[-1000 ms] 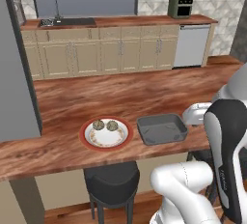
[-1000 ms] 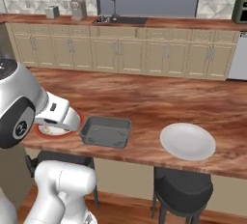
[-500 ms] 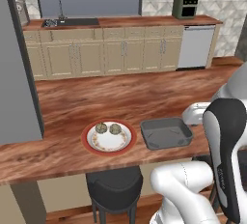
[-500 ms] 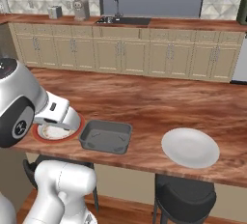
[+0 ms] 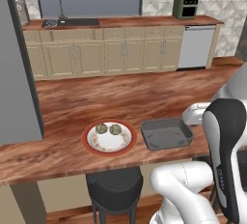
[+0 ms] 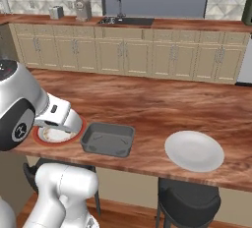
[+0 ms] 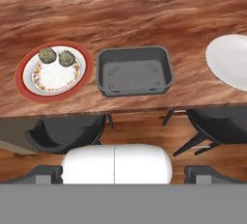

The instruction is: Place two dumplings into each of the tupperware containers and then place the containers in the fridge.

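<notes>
Here two dumplings (image 7: 57,57) sit on the red plate (image 7: 23,87), beside the empty dark tray (image 7: 134,71). The gripper's (image 7: 123,175) fingers are wide apart.

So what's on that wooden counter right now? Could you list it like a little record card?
red-rimmed plate: near counter edge, holding two dumplings side by side
dark grey container: empty, beside the red-rimmed plate
white plate: empty, on the container's other side
stools: two dark ones under the counter edge
gripper: open, holding nothing
</notes>
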